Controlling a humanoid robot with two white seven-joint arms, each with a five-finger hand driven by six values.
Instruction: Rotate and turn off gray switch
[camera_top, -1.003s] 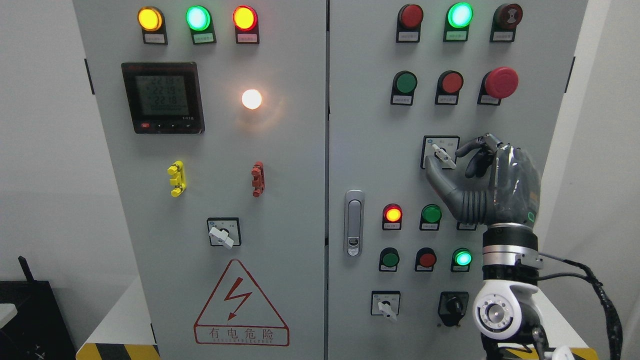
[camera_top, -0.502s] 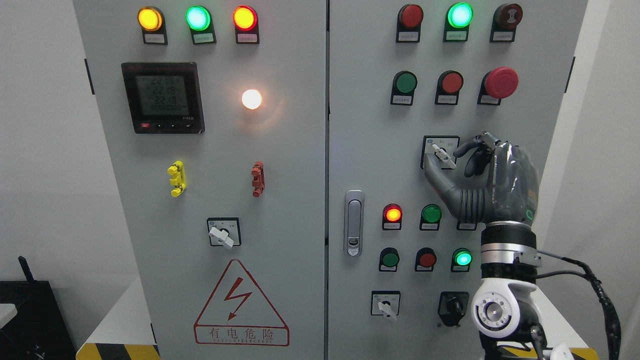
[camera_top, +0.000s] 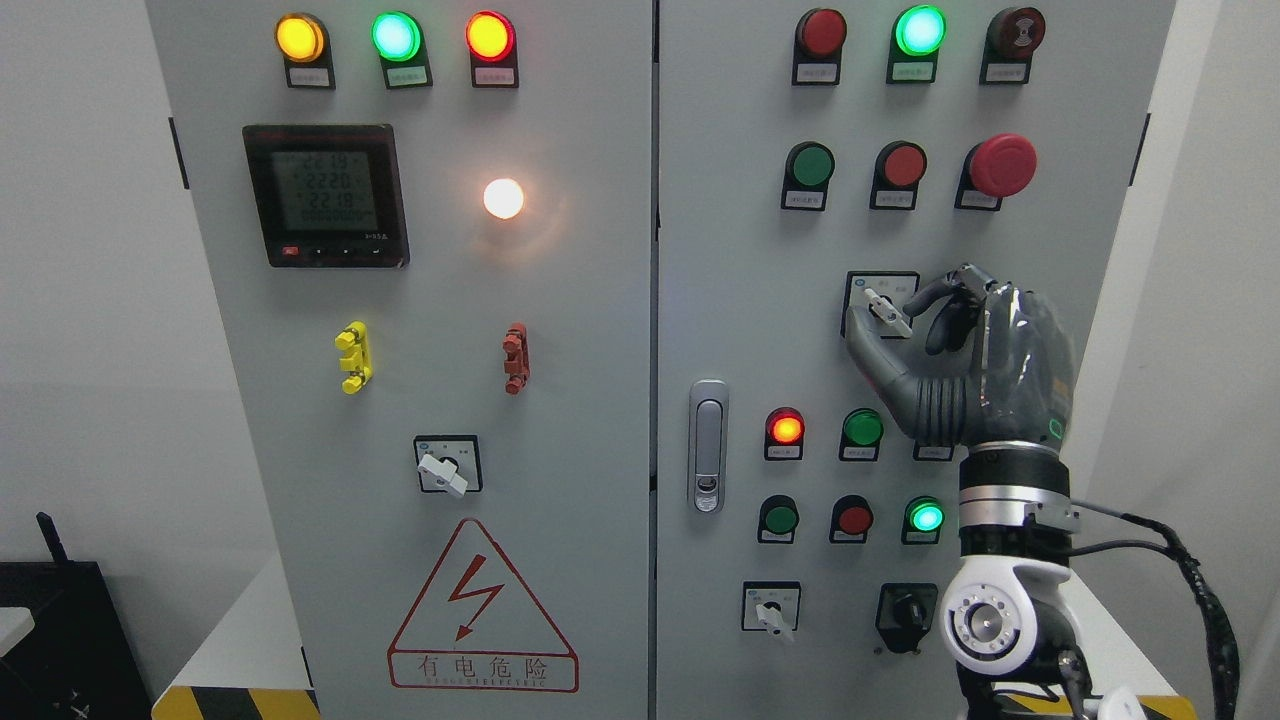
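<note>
One robot right hand (camera_top: 965, 365), inching left over the past second, now brackets the gray switch (camera_top: 886, 311) on the cabinet's right door (camera_top: 740, 300) between thumb and curled fingers, its lever seemingly unturned.

Your right hand (camera_top: 975, 365) is dark grey with a ribbed thumb base, silver wrist ring, white joint housing, black cables.

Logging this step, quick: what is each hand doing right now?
Left hand: not in view.
Right hand: fingers curled at the gray switch, thumb below its lever, fingertips beside it; a firm grip cannot be told.
</note>
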